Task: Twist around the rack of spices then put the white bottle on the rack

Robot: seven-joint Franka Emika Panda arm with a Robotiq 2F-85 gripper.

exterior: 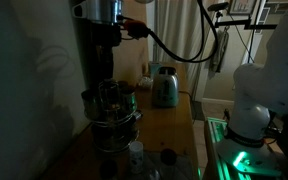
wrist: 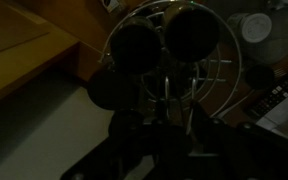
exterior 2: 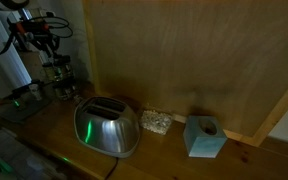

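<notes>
Gripper (exterior: 104, 88) hung over rack (exterior: 116, 122), likely placed to twist it; jaws partly closed. Bottle (exterior: 135, 152) stood beside.

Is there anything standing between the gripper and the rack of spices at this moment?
Nothing visible does. In an exterior view the gripper hangs directly over the rack of spices, with no object between them. The white bottle and the toaster stand off to the sides. Whether gripper and rack touch is too dark to tell.
</notes>
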